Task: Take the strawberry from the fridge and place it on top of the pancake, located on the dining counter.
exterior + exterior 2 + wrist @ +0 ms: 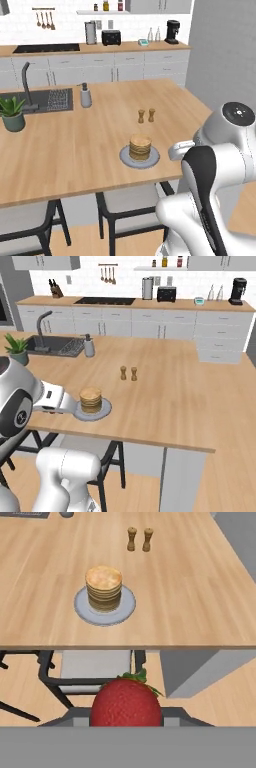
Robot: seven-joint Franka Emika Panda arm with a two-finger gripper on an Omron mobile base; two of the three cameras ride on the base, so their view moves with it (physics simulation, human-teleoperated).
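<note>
Fetch pt done: strawberry [126,702] sits clamped in the hand [126,719], narrowly parted around it, short of the desk [200,602] edge nr the pancake [104,588] stack. Left: carry over, set it atop.

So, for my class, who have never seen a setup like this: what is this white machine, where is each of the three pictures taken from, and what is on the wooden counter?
It is a white robot arm on a driving base, in a rendered kitchen. Two pictures come from cameras on the base, behind the arm to its left and right. The third looks along the gripper, which holds a strawberry. On the dining counter stand a pancake stack on a grey plate, two small shakers, a soap dispenser, a potted plant and a sink.
</note>
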